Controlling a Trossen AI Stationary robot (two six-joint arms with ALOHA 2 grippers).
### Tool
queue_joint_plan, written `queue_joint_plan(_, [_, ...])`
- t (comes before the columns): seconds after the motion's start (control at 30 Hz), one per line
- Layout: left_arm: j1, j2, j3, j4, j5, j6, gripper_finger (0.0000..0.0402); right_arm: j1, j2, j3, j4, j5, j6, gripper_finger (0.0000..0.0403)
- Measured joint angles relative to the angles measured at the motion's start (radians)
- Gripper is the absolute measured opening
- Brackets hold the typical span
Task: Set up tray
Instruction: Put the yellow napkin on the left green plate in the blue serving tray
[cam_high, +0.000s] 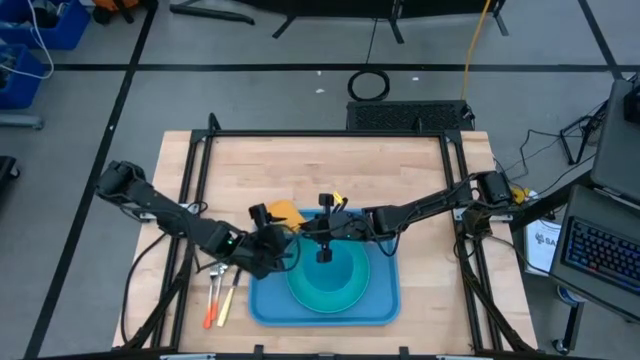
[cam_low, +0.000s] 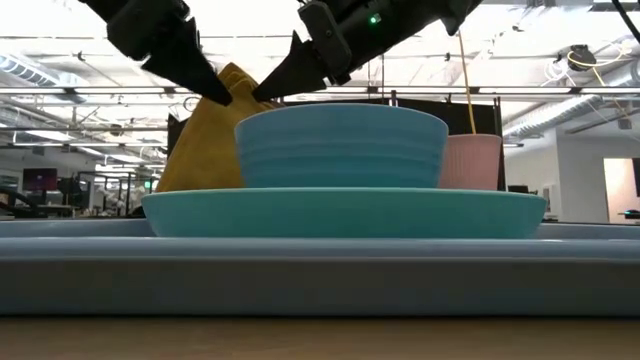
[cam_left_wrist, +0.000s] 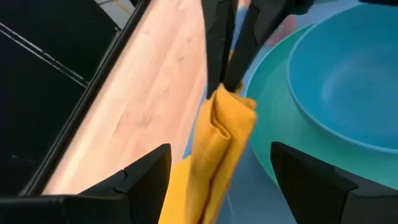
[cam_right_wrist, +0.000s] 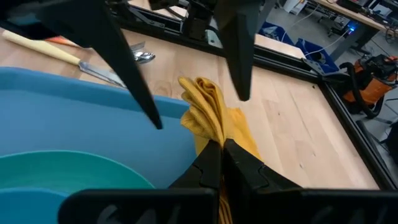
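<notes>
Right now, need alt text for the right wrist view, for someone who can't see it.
The right gripper is shut on a folded yellow cloth, holding it up over the wooden table at the edge of the blue tray. The left gripper is open with its fingers on either side of the cloth. A turquoise plate sits in the tray, and cutlery lies beyond.

The large flat rectangular blue plastic tray (cam_high: 262, 306) with rounded corners and a low raised rim lies flat on the wooden table, toward six o'clock from the table's centre. Stacked dishes cover its middle, leaving bare blue at the rim and corners.
</notes>
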Motion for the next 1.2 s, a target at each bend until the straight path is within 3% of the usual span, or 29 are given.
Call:
queue_joint_plan(0.2, [0.012, 0.002, 0.000, 0.013, -0.003, 0.051, 0.0280, 0.001, 0.000, 0.000, -0.010, -0.001, 0.000, 0.0000])
queue_joint_plan(0.47, [0.034, 0.002, 0.000, 0.060, 0.067, 0.096, 0.0266, 0.001, 0.013, 0.001, 0.009, -0.025, -0.005, 0.0000])
queue_joint_plan(1.0, [0.079, 0.002, 0.000, 0.058, 0.133, 0.124, 0.0023, 0.001, 0.013, 0.000, 0.012, -0.026, -0.009, 0.0000])
queue_joint_plan(1.2, [0.053, 0.002, 0.000, 0.057, 0.131, 0.143, 0.0016, 0.002, 0.013, 0.000, 0.003, -0.033, -0.020, 0.0006])
